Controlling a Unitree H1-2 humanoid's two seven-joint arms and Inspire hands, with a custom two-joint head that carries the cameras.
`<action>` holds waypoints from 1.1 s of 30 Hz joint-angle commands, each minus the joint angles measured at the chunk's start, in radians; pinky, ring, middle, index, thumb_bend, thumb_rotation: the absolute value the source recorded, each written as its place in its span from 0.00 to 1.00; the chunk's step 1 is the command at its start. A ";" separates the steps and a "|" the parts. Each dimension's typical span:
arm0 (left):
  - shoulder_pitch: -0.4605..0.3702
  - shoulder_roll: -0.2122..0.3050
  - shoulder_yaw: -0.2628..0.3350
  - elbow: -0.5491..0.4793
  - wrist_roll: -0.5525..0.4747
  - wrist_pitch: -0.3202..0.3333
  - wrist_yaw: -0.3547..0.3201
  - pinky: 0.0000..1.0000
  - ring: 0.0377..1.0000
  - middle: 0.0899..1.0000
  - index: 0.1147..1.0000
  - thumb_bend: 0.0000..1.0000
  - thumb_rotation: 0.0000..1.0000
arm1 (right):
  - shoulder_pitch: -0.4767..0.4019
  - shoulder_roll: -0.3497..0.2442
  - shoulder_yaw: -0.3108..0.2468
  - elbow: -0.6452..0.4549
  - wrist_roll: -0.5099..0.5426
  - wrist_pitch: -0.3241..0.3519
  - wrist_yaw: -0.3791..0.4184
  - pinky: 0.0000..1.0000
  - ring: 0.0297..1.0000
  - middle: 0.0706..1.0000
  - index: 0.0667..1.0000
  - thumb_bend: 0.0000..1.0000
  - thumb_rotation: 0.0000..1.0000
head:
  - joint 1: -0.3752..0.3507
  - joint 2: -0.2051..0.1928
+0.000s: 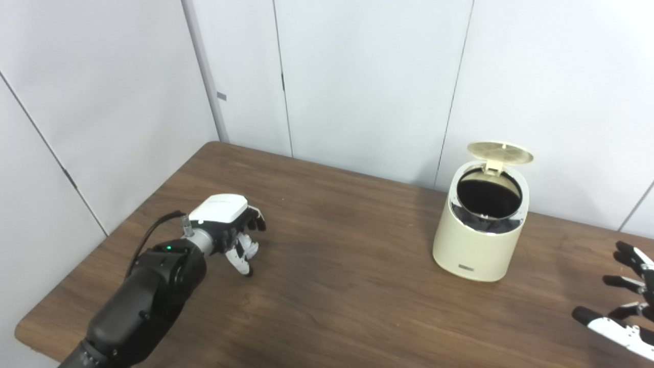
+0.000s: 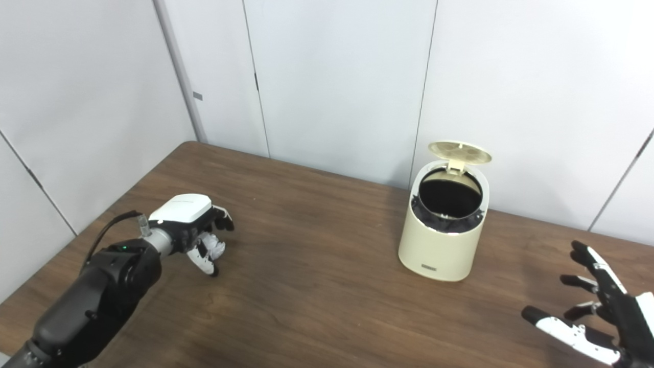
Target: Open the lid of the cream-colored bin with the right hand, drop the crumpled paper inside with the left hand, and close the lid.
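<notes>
The cream-colored bin [image 1: 477, 240] stands on the table at the right, near the wall. Its round lid [image 1: 499, 152] is tipped up at the back, showing a dark inside. My left hand [image 1: 232, 230] rests low over the table's left part, far from the bin, with its fingers curled around a small white lump, the crumpled paper [image 2: 215, 247], which is mostly hidden. At the bottom right corner my right hand [image 2: 600, 312] hovers with fingers spread apart and nothing in it, to the right of and nearer than the bin.
The brown wooden table [image 1: 337, 286] runs up to white wall panels behind the bin. Its left edge and rounded front-left corner [image 1: 23, 332] lie close to my left arm. Bare wood stretches between the left hand and the bin.
</notes>
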 commanded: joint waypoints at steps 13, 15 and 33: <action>-0.001 0.024 0.016 0.041 -0.059 -0.046 0.094 0.47 0.44 0.46 0.41 0.50 0.00 | -0.031 -0.019 -0.015 -0.048 -0.002 0.010 -0.007 0.46 0.76 0.90 0.91 0.88 0.48 | 0.004 0.010; -0.001 0.024 0.016 0.044 -0.058 -0.048 0.102 0.49 0.44 0.47 0.40 0.50 0.00 | -0.033 -0.020 -0.014 -0.050 -0.002 0.014 -0.007 0.46 0.76 0.90 0.90 0.88 0.47 | 0.003 0.011; -0.011 0.031 0.021 -0.012 -0.024 -0.054 0.165 0.52 0.45 0.47 0.39 0.50 0.00 | -0.046 -0.023 -0.006 -0.044 -0.012 0.013 -0.008 0.45 0.76 0.89 0.91 0.88 0.47 | -0.002 0.004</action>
